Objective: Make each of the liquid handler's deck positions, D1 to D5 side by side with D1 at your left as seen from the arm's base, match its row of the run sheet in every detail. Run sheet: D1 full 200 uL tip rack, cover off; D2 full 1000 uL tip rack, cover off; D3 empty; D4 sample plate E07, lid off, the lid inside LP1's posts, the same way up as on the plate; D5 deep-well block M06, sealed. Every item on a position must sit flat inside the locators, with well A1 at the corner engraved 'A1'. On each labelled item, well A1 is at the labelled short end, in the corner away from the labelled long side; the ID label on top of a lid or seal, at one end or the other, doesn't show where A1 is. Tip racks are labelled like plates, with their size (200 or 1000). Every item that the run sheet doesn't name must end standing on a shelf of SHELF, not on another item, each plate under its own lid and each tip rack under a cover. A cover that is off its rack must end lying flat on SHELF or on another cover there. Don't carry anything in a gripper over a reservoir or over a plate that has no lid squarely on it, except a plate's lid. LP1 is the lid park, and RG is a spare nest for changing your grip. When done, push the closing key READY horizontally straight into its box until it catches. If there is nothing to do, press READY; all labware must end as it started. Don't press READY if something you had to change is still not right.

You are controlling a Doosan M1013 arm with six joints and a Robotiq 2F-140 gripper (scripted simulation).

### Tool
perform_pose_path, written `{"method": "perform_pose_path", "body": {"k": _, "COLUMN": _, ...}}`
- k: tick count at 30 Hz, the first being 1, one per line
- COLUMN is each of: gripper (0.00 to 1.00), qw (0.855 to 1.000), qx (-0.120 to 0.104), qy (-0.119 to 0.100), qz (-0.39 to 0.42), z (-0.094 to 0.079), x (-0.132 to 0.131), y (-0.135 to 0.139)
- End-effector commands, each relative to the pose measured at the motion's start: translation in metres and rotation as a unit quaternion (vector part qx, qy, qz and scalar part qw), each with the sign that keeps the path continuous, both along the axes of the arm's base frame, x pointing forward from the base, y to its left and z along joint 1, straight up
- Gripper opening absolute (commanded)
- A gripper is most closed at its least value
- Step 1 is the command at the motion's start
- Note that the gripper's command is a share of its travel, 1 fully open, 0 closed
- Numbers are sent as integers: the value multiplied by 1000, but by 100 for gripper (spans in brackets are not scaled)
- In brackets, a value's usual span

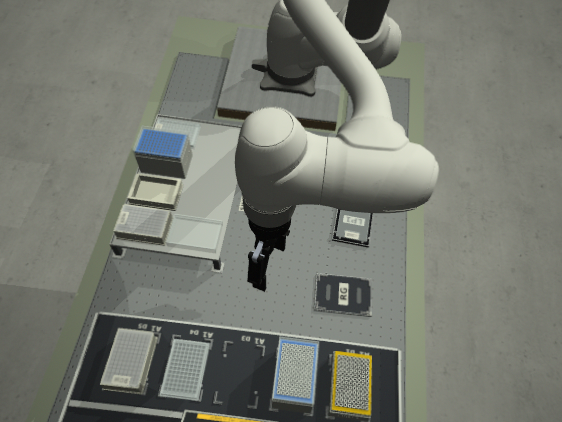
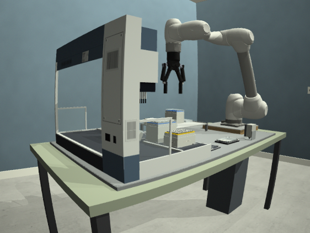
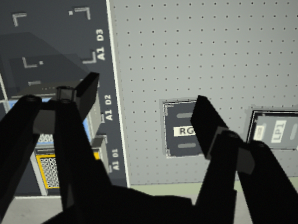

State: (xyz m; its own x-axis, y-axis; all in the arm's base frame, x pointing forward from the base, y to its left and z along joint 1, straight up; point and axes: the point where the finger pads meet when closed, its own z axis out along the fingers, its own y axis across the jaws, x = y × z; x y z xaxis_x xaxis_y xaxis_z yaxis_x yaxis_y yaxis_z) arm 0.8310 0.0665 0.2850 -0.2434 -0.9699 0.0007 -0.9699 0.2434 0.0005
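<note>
My gripper [image 1: 257,274] [image 2: 172,89] [image 3: 146,98] is open and empty. It hangs high above the perforated table between the shelf and the deck. On the deck, the yellow-rimmed tip rack [image 1: 351,383] [image 2: 180,136] [image 3: 49,171] stands uncovered at D1 and the blue-rimmed tip rack [image 1: 296,370] [image 2: 157,130] stands uncovered at D2. The D3 locators [image 1: 227,345] [image 3: 89,59] hold nothing. A clear well plate [image 1: 185,368] sits at D4 and a whitish covered block [image 1: 127,364] at D5. The LP1 nest [image 1: 352,225] [image 3: 272,131] and the RG nest [image 1: 343,294] [image 3: 186,131] lie to the right.
SHELF [image 1: 210,165] holds a blue-topped tip rack [image 1: 162,149] [image 2: 174,114], an open beige trough [image 1: 154,191], a covered plate [image 1: 142,222] and a flat clear cover [image 1: 195,233]. The liquid handler's tall frame [image 2: 121,83] stands close to my gripper. A small grey box [image 2: 250,131] stands near the arm's base.
</note>
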Motion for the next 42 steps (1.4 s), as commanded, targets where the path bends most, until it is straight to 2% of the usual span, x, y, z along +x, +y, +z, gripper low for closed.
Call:
{"method": "perform_pose_path", "body": {"k": 1, "gripper": 66, "qw": 999, "qx": 1, "qy": -1, "qz": 32, "z": 1, "x": 0, "y": 0}}
{"method": "perform_pose_path", "body": {"k": 13, "gripper": 66, "qw": 991, "qx": 1, "qy": -1, "qz": 131, "z": 1, "x": 0, "y": 0}}
{"method": "perform_pose_path", "body": {"k": 21, "gripper": 66, "qw": 978, "qx": 1, "qy": -1, "qz": 210, "z": 1, "x": -1, "y": 40}}
{"method": "perform_pose_path", "body": {"k": 24, "gripper": 66, "qw": 976, "qx": 1, "qy": -1, "qz": 220, "z": 1, "x": -1, "y": 41}}
{"method": "perform_pose_path", "body": {"k": 39, "gripper": 66, "qw": 932, "qx": 1, "qy": -1, "qz": 363, "z": 1, "x": -1, "y": 41}}
{"method": "perform_pose_path", "body": {"k": 42, "gripper": 66, "qw": 928, "qx": 1, "qy": -1, "qz": 373, "z": 1, "x": -1, "y": 42}}
